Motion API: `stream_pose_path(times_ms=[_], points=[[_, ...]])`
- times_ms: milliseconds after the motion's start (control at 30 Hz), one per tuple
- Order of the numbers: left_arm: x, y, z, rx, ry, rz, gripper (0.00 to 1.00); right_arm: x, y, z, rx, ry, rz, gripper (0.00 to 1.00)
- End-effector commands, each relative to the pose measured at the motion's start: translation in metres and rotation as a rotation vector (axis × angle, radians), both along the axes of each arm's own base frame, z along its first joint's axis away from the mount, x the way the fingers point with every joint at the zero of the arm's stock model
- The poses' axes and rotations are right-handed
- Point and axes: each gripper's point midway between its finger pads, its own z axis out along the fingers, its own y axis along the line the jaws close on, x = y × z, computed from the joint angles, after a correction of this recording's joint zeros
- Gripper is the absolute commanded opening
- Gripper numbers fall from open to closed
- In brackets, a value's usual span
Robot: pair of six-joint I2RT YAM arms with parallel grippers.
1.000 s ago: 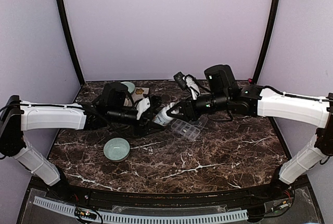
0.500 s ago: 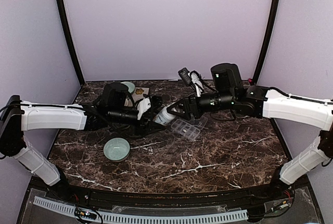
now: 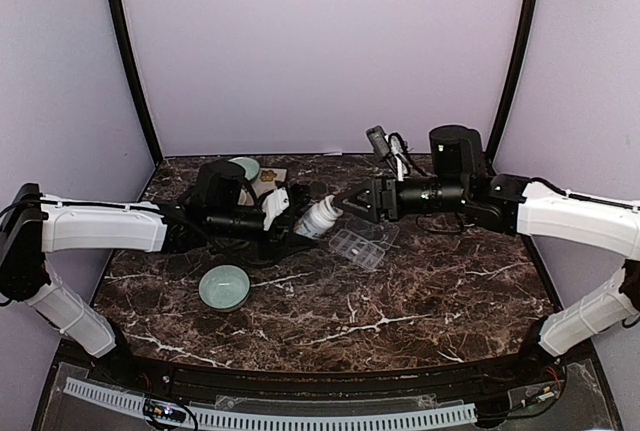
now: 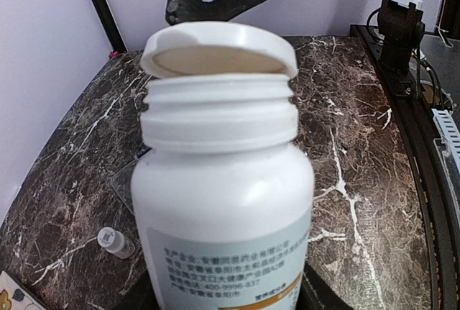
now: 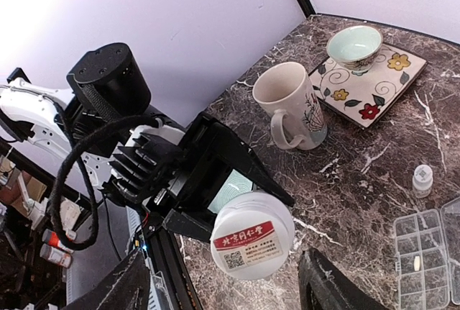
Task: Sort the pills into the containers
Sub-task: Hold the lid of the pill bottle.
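Note:
My left gripper [image 3: 296, 223] is shut on a white pill bottle [image 3: 320, 217], held tilted over the table. In the left wrist view the bottle [image 4: 223, 216] fills the frame and its white cap [image 4: 219, 47] sits loose and crooked on the neck. My right gripper [image 3: 352, 201] stands open just right of the cap, not touching it. In the right wrist view the cap [image 5: 251, 245] shows its red label between my wide-apart fingers [image 5: 118, 288]. The container, a clear compartment box [image 3: 358, 248], lies under the right gripper. One pale pill [image 5: 415, 261] lies in a compartment of the box [image 5: 431, 281].
A pale green bowl [image 3: 224, 287] sits in front of the left arm. Behind it are a white mug [image 5: 291, 105] and a second bowl [image 5: 352, 44] on a flowered tile [image 5: 381, 83]. A tiny white-capped vial [image 5: 422, 178] stands near the box.
My right gripper has opened, let go of the bottle's cap and drawn back to the right. The left gripper has kept still with the bottle.

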Motion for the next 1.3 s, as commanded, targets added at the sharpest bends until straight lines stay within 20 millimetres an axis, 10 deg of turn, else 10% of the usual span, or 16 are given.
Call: stream_pose_path(times_ms=[0, 433, 1267], points=[[0.0, 0.0, 0.017, -0.049, -0.053, 0.004, 0.24, 0.001, -0.009, 0.021, 0.129, 0.037, -0.033, 0.73], [0.007, 0.003, 0.042, -0.14, -0.115, 0.059, 0.24, 0.011, -0.029, 0.019, 0.417, 0.376, -0.177, 0.75], [0.005, -0.008, 0.04, -0.136, -0.094, 0.011, 0.24, 0.018, 0.008, 0.013, 0.516, 0.515, -0.057, 0.84]])
